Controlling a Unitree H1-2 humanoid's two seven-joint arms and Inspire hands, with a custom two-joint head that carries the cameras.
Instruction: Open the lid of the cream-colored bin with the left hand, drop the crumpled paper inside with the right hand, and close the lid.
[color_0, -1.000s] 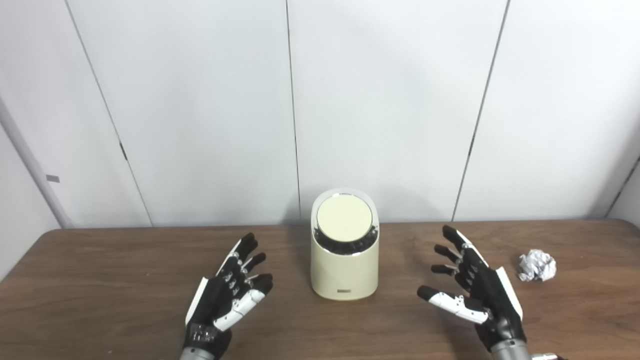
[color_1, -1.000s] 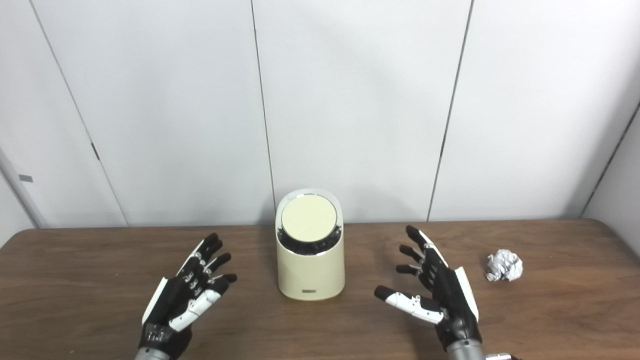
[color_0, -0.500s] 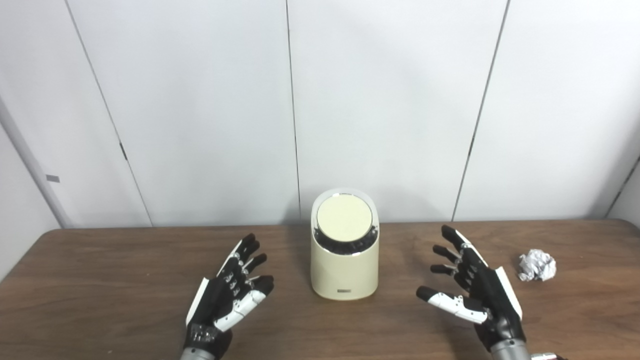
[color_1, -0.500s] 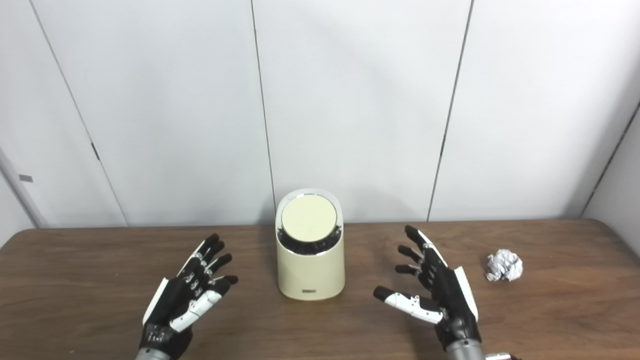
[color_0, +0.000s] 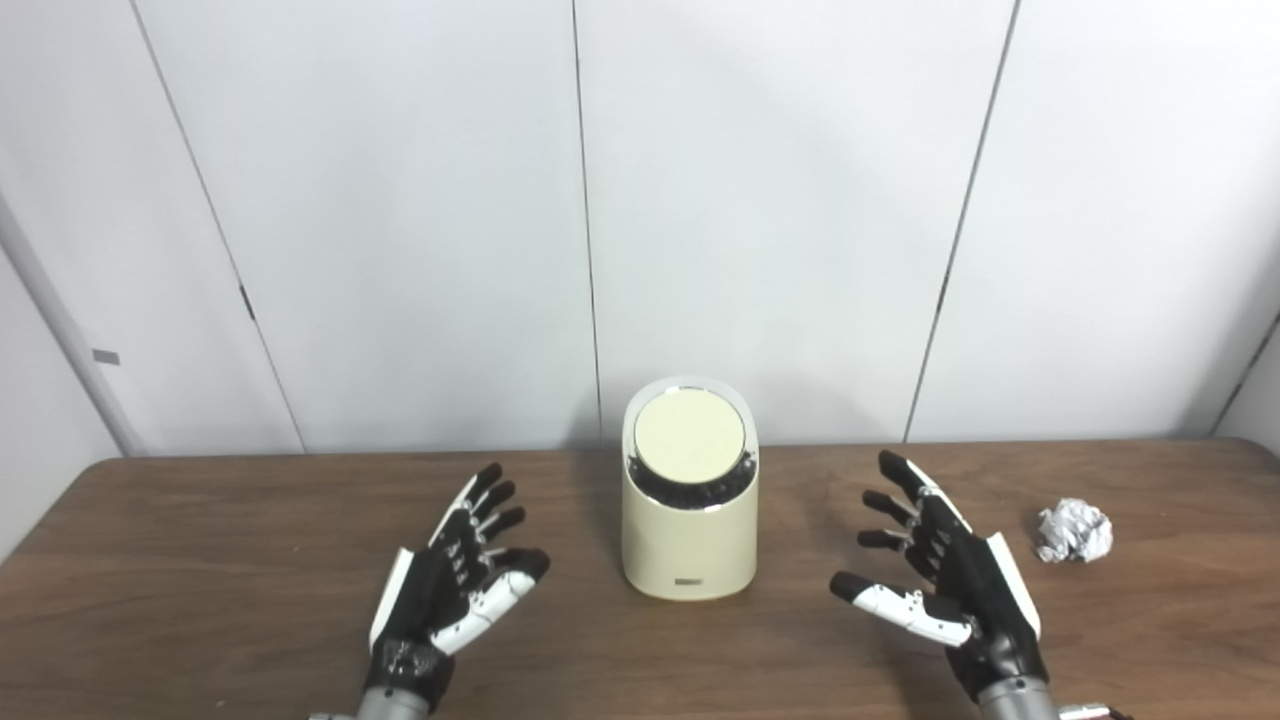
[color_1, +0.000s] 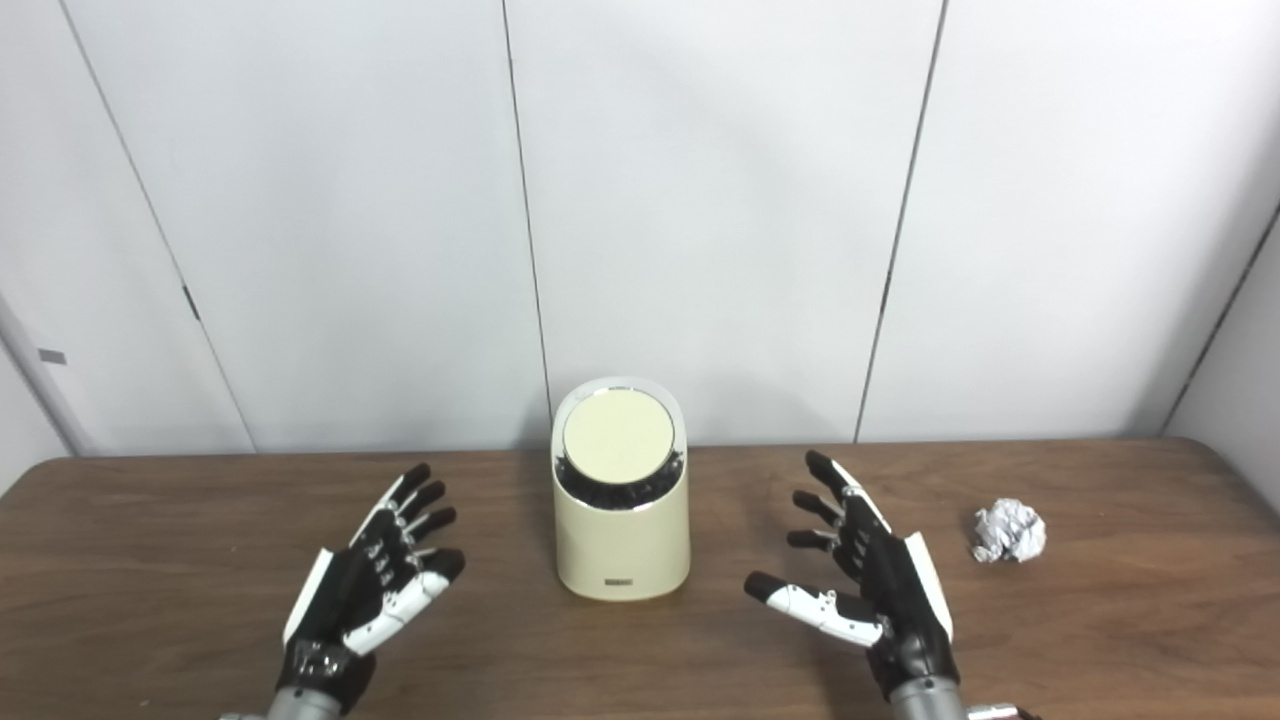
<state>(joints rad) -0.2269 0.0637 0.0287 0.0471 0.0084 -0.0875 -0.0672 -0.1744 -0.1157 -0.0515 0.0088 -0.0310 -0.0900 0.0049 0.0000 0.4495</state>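
Left eye view
Bin: one cream-colored bin (color_0: 689, 530) stands mid-table, towards the far edge, between the two hands and touching neither.
Lid: one round lid (color_0: 689, 436), tilted towards the camera, seated shut in the bin's top.
Paper: one crumpled paper ball (color_0: 1074, 531) lies on the table (color_0: 200, 560) at far right, well apart from the bin.
Left hand: left hand (color_0: 455, 575) is spread, holding nothing, near-left of the bin.
Right hand: right hand (color_0: 945, 585) is spread and empty, between the bin and the paper.

Right eye view
Same scene: one bin (color_1: 621, 535), one paper ball (color_1: 1009, 531), two hands, nothing else on the table.
Hands: both (color_1: 375, 590) (color_1: 880, 590) show fingers apart, gripping nothing.
Step in hand: by my judgement the task has not started; the opening of the lid comes first.
Next move: the left hand needs to travel right and up to the lid and press or lift it; how the lid opens I cannot tell.
After that: the right hand must reach right for the paper.
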